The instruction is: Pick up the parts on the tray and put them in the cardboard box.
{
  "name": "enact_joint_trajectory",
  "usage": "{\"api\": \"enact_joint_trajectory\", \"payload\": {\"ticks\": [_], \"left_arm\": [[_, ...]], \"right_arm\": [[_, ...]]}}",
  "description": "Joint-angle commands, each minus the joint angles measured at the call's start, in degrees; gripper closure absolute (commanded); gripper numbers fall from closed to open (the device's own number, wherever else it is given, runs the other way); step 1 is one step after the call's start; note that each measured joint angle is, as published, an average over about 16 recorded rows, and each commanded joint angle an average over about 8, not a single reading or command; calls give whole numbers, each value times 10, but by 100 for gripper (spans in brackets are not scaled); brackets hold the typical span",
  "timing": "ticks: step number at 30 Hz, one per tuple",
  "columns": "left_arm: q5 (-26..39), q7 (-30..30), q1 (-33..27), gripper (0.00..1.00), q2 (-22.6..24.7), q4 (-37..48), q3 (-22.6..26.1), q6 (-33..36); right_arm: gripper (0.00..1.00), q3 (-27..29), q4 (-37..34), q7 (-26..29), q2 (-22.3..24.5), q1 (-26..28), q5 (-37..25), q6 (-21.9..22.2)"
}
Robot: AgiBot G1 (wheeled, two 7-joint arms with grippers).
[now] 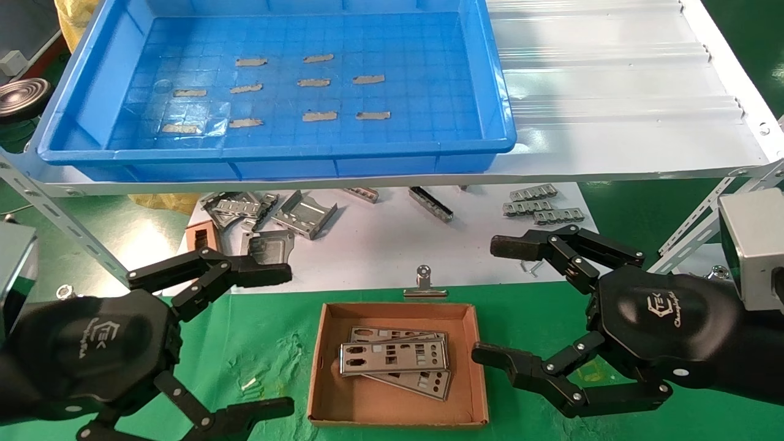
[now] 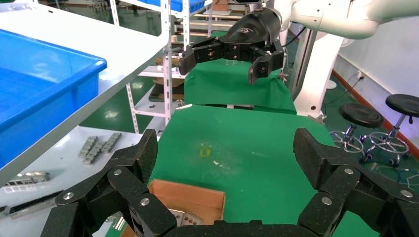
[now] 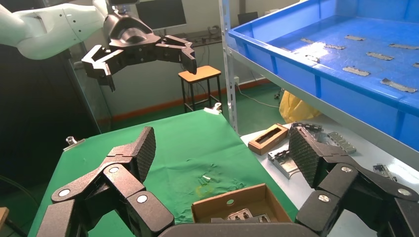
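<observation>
Now our left gripper [image 1: 278, 334] and right gripper [image 1: 499, 300] hang with jaws spread wide and holding nothing, either side of the cardboard box [image 1: 331, 318], where the parts [image 1: 395, 357] lie stacked; the blue tray [image 1: 275, 165] sits on the shelf behind.

I am looking at a bright-blue plastic tray [image 1: 275, 153] with a gridded floor, dotted with small grey tape strips [image 1: 251, 62]. Silver punched metal plates [image 1: 392, 358] are lying in the shallow brown cardboard box [image 1: 318, 367] on green cloth [image 1: 257, 349]. My grippers are showing matte black.
</observation>
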Motion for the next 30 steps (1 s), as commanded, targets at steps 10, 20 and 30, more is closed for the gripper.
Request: {"api": "enact_joint_trajectory", "payload": {"ticks": [10,20,30], "left_arm": [[0,0,0,0,0,0,0,0],[0,0,0,0,0,0,0,0],[0,0,0,0,0,0,0,0]], "right_arm": [[0,0,0,0,0,0,0,0],[0,0,0,0,0,0,0,0],[0,0,0,0,0,0,0,0]]}}
